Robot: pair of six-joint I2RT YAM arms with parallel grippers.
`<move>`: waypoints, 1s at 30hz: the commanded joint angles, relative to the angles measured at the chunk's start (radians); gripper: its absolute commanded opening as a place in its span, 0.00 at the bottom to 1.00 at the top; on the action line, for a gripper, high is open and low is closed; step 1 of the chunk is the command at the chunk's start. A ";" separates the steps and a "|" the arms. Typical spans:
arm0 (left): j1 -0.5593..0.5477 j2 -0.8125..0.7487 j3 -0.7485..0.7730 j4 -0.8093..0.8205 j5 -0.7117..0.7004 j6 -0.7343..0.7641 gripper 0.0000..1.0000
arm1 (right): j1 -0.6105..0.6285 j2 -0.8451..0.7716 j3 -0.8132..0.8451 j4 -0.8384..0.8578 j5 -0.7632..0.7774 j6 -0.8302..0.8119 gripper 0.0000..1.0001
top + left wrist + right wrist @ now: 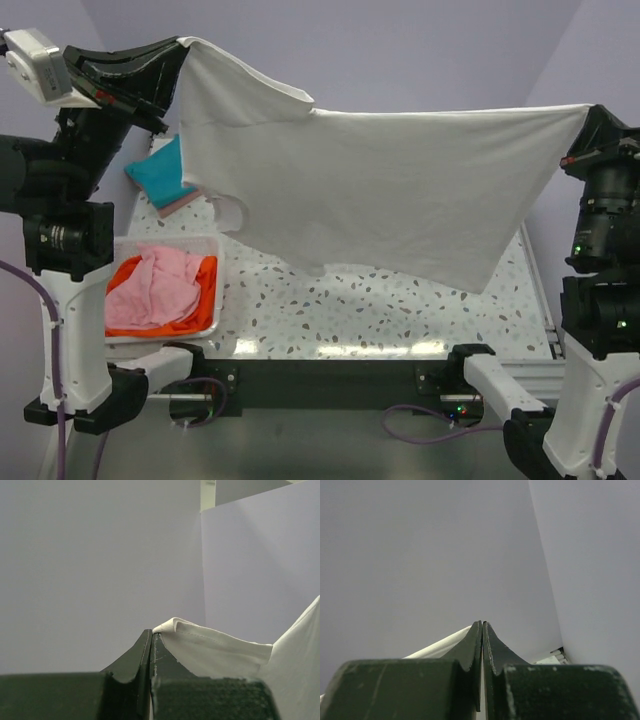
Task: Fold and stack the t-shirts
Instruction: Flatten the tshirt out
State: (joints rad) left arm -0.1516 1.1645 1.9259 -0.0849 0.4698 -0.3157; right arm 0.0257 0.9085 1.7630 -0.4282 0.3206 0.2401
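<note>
The white t-shirt (pixel 380 190) hangs stretched in the air between both arms, well above the table. My left gripper (pixel 183 45) is shut on its upper left corner; the hemmed cloth (pixel 210 647) shows at the closed fingertips in the left wrist view. My right gripper (pixel 590 110) is shut on the upper right corner; a strip of white cloth (pixel 440 647) runs off to the left of the closed fingers. A folded teal t-shirt (pixel 160 172) lies on a folded pink one (pixel 180 202) at the table's far left. A pink t-shirt (pixel 155 287) and an orange t-shirt (pixel 195 310) lie in the basket.
The white lattice basket (pixel 215 255) stands at the near left of the speckled table (pixel 380 310). The folded stack sits behind it. Lavender walls close in the back and the right side.
</note>
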 commanded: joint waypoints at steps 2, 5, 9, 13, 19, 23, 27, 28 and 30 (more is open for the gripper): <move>0.003 0.089 -0.048 0.109 0.069 -0.080 0.00 | -0.001 0.081 -0.083 0.055 0.086 -0.041 0.00; 0.003 0.171 -0.134 0.187 0.102 -0.156 0.00 | -0.001 0.139 -0.200 0.140 0.107 -0.055 0.00; 0.001 0.328 -0.166 0.197 0.110 -0.177 0.00 | -0.003 0.262 -0.293 0.200 0.121 -0.045 0.00; 0.001 0.542 -0.202 0.257 0.086 -0.163 0.00 | -0.007 0.473 -0.306 0.252 0.132 -0.045 0.00; 0.000 0.860 -0.093 0.270 0.000 -0.154 0.60 | -0.010 0.737 -0.200 0.260 0.181 -0.024 0.17; -0.002 0.926 -0.044 0.240 -0.030 -0.160 0.89 | -0.012 0.831 -0.142 0.206 0.147 -0.002 0.88; -0.017 0.836 -0.132 0.182 -0.033 -0.146 0.91 | -0.012 0.770 -0.219 0.206 0.109 0.001 0.93; -0.020 0.815 -0.158 0.165 -0.030 -0.140 0.91 | -0.012 0.751 -0.240 0.203 0.101 0.001 0.93; -0.037 0.743 -0.246 0.107 -0.040 -0.131 0.91 | -0.012 0.693 -0.304 0.177 0.068 0.002 0.93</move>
State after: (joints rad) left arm -0.1623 2.0678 1.7378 0.0505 0.4389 -0.4755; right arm 0.0185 1.7233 1.5127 -0.2653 0.4240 0.2264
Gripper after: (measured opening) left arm 0.907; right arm 0.931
